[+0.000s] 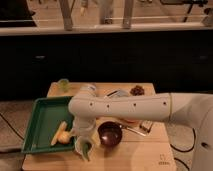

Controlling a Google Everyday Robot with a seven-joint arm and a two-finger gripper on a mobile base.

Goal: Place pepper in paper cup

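The wooden table (145, 155) fills the lower half of the view, and the robot's white arm (130, 107) reaches across it from three o'clock toward the centre, bending down near the left. At nine o'clock of the table sits the green tray (42, 117), with yellow items (61, 134) lying in its lower right corner. The dark brown bowl (110, 134) stands near the middle, just right of the arm's downward section. At about seven o'clock of the bowl the gripper (84, 148) hangs low over the table beside the tray's edge, jaws spread wide; something green shows between or just below them, probably the pepper (88, 149), though whether it is touched cannot be told. A small light-green cup (63, 84) stands at the table's eleven o'clock corner. The paper cup cannot be picked out with certainty; the arm may hide it. The step in hand looks like the grasp; next the jaws must close on the pepper, then lift and carry.
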